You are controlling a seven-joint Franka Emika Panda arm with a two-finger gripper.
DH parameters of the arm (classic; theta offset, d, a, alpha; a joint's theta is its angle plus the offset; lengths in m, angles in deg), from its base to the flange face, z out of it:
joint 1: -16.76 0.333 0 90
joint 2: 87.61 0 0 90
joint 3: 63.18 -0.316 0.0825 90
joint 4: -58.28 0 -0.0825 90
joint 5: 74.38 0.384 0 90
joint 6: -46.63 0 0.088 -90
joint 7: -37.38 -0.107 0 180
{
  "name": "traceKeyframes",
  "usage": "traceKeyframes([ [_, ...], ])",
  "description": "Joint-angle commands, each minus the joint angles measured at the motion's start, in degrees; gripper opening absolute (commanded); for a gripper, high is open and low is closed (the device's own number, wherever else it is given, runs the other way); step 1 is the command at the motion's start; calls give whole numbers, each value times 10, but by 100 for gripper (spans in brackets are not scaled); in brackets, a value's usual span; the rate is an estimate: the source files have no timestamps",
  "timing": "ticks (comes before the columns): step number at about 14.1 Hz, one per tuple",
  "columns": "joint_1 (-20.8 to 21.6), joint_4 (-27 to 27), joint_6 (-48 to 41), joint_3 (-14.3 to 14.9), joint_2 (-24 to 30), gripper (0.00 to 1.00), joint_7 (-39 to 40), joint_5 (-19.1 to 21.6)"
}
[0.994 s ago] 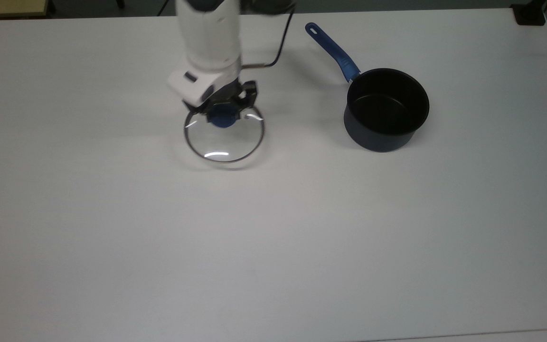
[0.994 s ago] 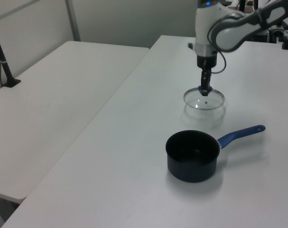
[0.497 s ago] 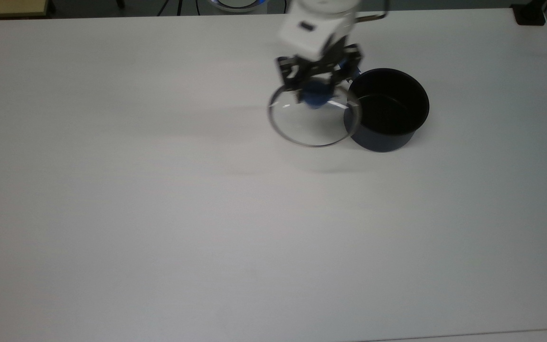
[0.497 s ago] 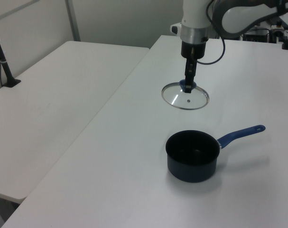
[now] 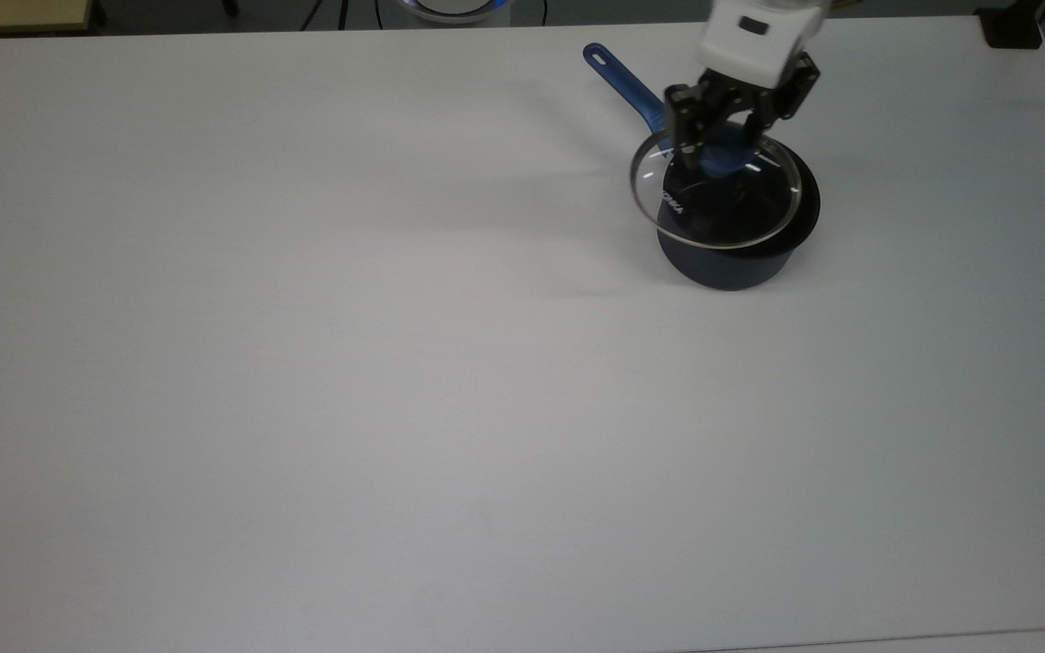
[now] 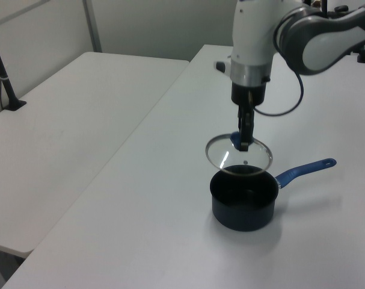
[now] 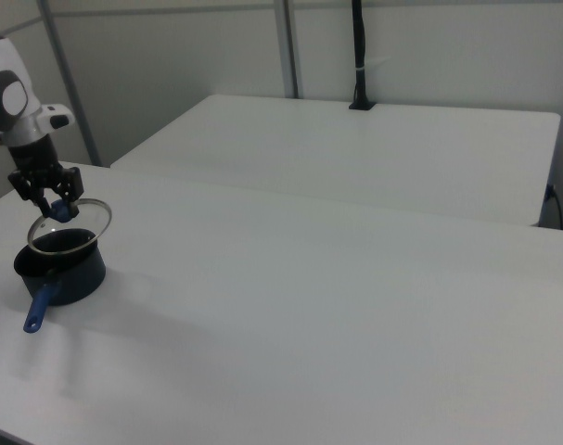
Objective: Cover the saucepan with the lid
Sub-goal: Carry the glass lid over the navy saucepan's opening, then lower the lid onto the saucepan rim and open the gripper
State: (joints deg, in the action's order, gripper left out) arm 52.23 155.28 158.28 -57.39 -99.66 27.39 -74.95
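Note:
The saucepan (image 5: 729, 265) stands upright on the white table at the top view's upper right, dark navy outside and black inside. Its blue handle (image 5: 627, 83) points toward the top view's upper left. My gripper (image 5: 722, 154) is shut on the blue knob of the glass lid (image 5: 731, 216). The lid hangs in the air just above the pan's mouth, slightly tilted and offset toward the handle side. In the left view the lid (image 6: 229, 158) hovers over the far rim of the saucepan (image 6: 245, 209) under my gripper (image 6: 243, 143). The right view has lid (image 7: 77, 222), saucepan (image 7: 70, 274) and gripper (image 7: 53, 209) at far left.
The white table (image 5: 395, 363) stretches wide and bare to the top view's left and bottom. A black block (image 5: 1012, 27) sits at its upper right corner. A second white table (image 6: 68, 114) adjoins at the left view's left, with a black post (image 6: 5, 78) clamped to it.
My gripper has carried the lid up off the table and toward the top view's right, from well left of the saucepan to above its mouth. The saucepan has not moved.

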Motion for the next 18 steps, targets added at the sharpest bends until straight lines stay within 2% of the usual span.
traceKeyframes([
  [1,29,-15,-19,8,-27,43,-14,9],
  [7,42,-16,-17,7,-47,43,-16,10],
  [9,49,-16,-16,6,-47,50,-17,14],
  [14,55,-16,-14,6,-48,51,-28,14],
  [16,54,-16,-9,6,-57,65,-33,14],
  [17,53,-17,-2,6,-67,85,-48,14],
  [18,52,-18,3,6,-68,100,-63,12],
])
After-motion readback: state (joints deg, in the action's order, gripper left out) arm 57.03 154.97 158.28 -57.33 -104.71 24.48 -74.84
